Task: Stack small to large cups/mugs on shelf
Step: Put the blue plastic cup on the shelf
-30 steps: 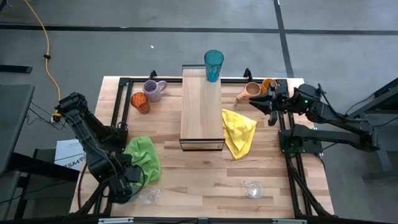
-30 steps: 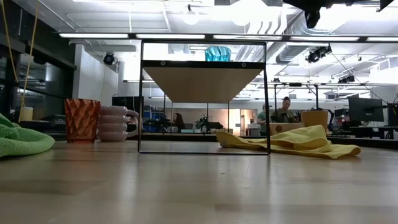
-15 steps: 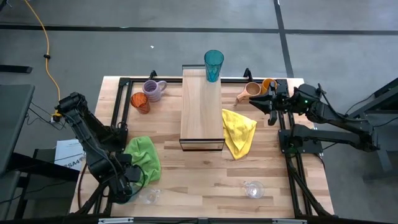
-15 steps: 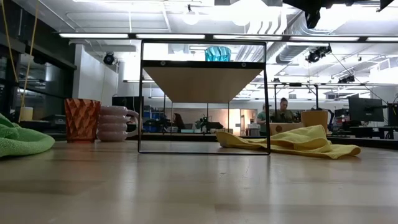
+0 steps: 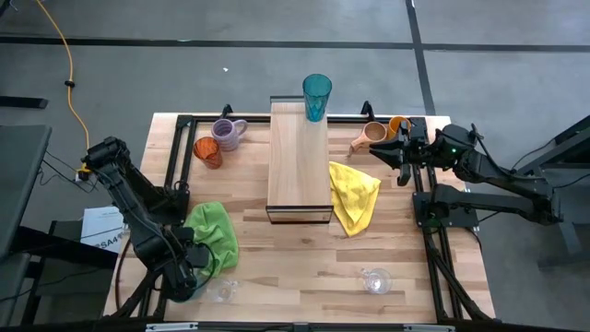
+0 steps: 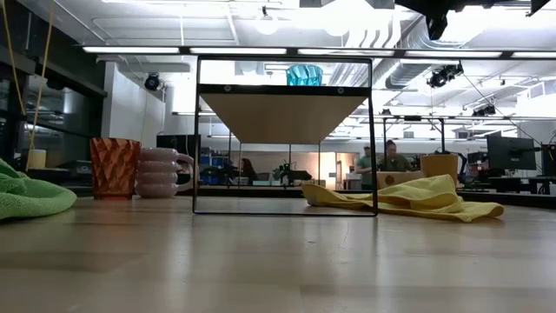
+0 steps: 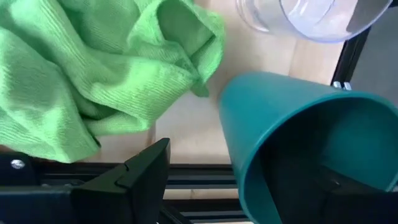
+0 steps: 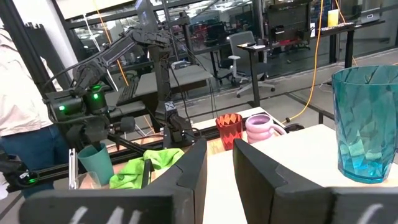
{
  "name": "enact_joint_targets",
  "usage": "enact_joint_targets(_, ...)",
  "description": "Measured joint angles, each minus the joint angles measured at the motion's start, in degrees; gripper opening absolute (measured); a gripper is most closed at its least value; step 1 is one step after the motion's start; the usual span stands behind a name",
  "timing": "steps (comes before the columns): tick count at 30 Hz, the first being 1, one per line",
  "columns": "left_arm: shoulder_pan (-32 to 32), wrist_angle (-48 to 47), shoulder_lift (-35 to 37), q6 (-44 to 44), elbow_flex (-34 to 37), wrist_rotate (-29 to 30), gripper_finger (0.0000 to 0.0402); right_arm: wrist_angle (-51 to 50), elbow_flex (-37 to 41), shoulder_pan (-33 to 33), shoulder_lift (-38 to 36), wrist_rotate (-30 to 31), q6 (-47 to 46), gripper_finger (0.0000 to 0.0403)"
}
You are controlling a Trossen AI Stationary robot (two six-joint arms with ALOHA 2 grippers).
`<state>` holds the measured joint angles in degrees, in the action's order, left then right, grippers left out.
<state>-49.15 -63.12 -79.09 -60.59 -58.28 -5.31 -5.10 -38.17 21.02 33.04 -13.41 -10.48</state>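
One teal tumbler [image 5: 316, 97] stands on its base at the far end of the light-wood shelf [image 5: 300, 175]. A second teal tumbler [image 7: 298, 130] stands mouth-up at the table's near left corner, hidden under my left arm in the high view. My left gripper [image 7: 242, 168] is open and points down there, one finger inside the tumbler and the other outside, apart from its wall. The lavender mug [image 5: 228, 134] and amber tumbler [image 5: 208, 152] stand left of the shelf. The tan mug [image 5: 371, 136] and orange cup [image 5: 398, 124] stand at the far right. My right gripper [image 5: 378, 152] is beside them, open by a narrow gap and empty. My left gripper has one finger [image 7: 336, 183] inside the teal tumbler's mouth, coming from above. I cannot tell whether that finger touches the inner wall. The tumbler stands on the table.
A green cloth [image 5: 212, 235] lies next to my left gripper and a yellow cloth [image 5: 353, 195] lies right of the shelf. Clear glasses stand at the near left [image 5: 221, 290] and near right [image 5: 375, 279]. A person [image 8: 18, 99] stands beyond the table.
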Motion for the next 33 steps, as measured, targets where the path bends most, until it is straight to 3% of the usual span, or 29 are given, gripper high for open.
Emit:
enact_joint_targets(7,-0.04,1.75,0.00,-0.29,0.72,-0.62,0.0233,0.01,0.00,0.00,-0.02,0.00,0.00,0.0069)
enact_joint_targets(11,-0.04,1.73,0.00,-0.29,0.72,-0.67,0.0211,0.01,0.00,0.00,-0.02,0.01,0.00,0.0069)
enact_joint_targets(15,-0.03,1.64,0.00,-0.31,0.72,-0.67,0.0153,0.01,0.00,0.00,-0.02,0.00,0.00,0.0069)
enact_joint_targets(22,0.00,1.14,0.00,-0.33,0.54,-0.66,0.0011,0.02,0.00,0.00,-0.02,0.00,0.00,0.0069)
enact_joint_targets(33,0.00,-4.96,0.51,0.37,-1.82,0.18,0.0004,0.02,0.00,0.00,-0.02,0.00,0.00,0.0069)
